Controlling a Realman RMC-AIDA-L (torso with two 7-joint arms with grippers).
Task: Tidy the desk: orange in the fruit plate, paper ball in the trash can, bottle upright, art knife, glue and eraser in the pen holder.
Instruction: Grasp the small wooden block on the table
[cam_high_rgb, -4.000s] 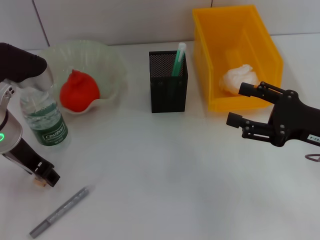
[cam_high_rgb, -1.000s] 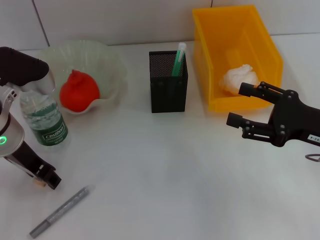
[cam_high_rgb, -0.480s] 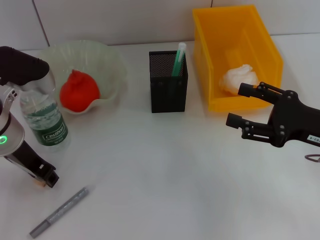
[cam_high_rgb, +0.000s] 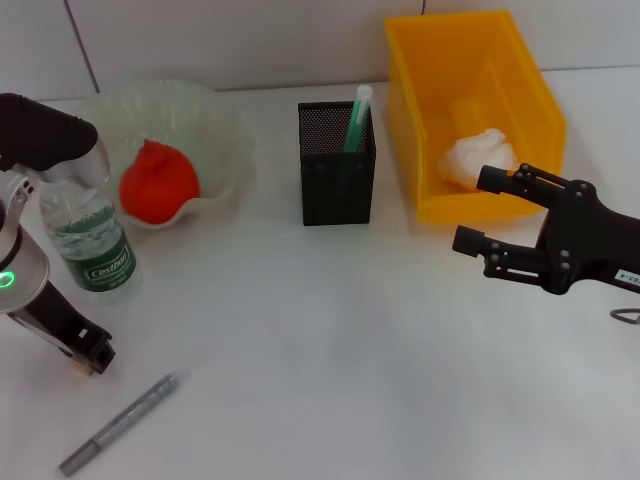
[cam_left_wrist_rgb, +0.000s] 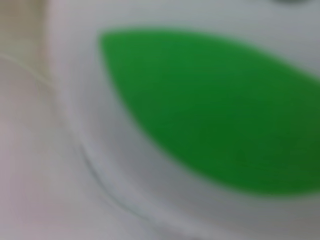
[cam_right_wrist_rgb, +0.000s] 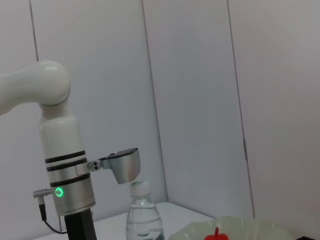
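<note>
While the bottle (cam_high_rgb: 88, 232) stands upright, the right hand (cam_high_rgb: 478, 210) hangs unclenched near the trash can (cam_high_rgb: 470, 110).

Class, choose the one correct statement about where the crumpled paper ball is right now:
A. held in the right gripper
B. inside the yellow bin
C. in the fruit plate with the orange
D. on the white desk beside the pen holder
B: the paper ball lies inside the yellow bin, beyond the open right gripper.

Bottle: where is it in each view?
Head: bottle upright at the left edge, in front of the plate.
Left wrist: only a blurred green and white surface; cannot tell.
Right wrist: bottle at bottom centre.
Shared landmark: the orange.
</note>
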